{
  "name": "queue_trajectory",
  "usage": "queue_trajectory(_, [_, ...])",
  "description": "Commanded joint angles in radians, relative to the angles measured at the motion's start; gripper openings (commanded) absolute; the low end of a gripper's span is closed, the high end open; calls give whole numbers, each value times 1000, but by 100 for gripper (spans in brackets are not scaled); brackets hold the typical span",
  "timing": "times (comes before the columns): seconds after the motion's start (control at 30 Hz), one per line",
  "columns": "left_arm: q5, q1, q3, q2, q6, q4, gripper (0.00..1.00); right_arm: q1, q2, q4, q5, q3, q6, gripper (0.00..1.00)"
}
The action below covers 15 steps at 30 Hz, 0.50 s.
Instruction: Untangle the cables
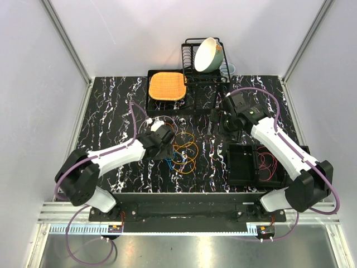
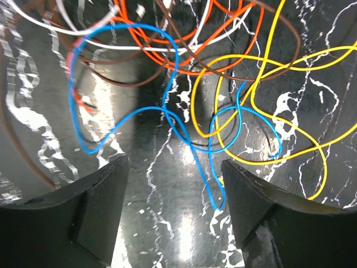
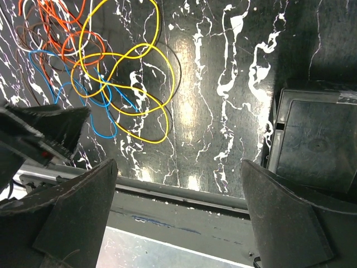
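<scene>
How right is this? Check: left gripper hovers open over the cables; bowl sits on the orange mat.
One error: the bowl leans in the wire rack beside the orange mat, per the top view. The left gripper does hover open over the cables.

We reach our left arm [image 1: 111, 159] from the near edge of the table [image 1: 111, 111] toward its middle, the left gripper [image 2: 174, 167] angled down with its jaws apart. Our right arm [image 1: 279, 145] stretches inward from the near right corner, the right gripper [image 3: 178, 164] spread wide and empty.
</scene>
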Motion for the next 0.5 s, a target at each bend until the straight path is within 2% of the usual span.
queue_trajectory(0.0, [38,-8,-13,55,-71,77,68,2,-38,51,-21,-31,-22,97])
queue_trajectory(0.3, [31,-7,-27,134,-136,111,60,2,-48,75,-45,-65,-30,97])
queue_trajectory(0.4, [28,-8,-27,155,-147,121,52,2,-44,75,-47,-68,-34,97])
queue_trajectory(0.47, [19,-8,-29,166,-154,123,43,0,-46,74,-49,-68,-34,97])
